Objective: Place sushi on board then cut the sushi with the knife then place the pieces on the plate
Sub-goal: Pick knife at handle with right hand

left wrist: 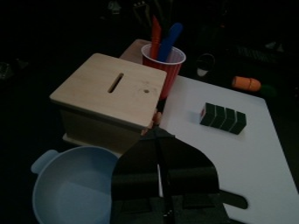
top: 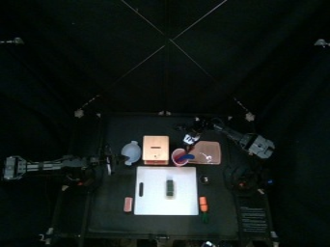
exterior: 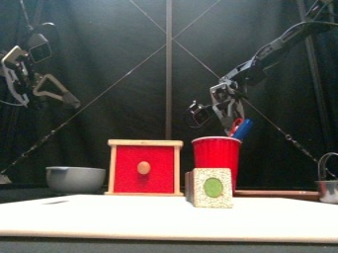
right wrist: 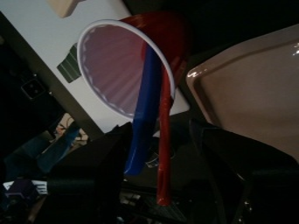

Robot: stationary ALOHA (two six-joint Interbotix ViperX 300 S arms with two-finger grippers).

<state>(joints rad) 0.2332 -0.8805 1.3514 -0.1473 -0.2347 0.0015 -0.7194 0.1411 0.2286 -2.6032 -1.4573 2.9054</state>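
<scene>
The dark green sushi roll [top: 172, 186] lies on the white cutting board [top: 149, 205], and it stands near and large in the front view [exterior: 209, 188]. Behind the board stands the red cup [top: 183, 157] [exterior: 216, 154] with the blue knife [exterior: 243, 127] and a red knife [right wrist: 163, 144]. My right gripper [top: 194, 136] [exterior: 211, 105] hovers just over the cup, open, with both knife handles [right wrist: 142, 131] rising between its jaws. The pink plate [top: 209, 152] [right wrist: 251, 79] lies right of the cup. My left gripper [top: 100, 166] [left wrist: 156, 133] rests shut, high at the left.
The wooden box [top: 157, 150] with its red drawer front [exterior: 142, 168] stands left of the cup. The blue-grey bowl [top: 130, 152] [left wrist: 70, 179] is further left. Two small toys [top: 126, 203] [top: 204, 203] lie beside the board, a pink one on the left and an orange one on the right. A metal cutter [exterior: 326, 180] sits at the right.
</scene>
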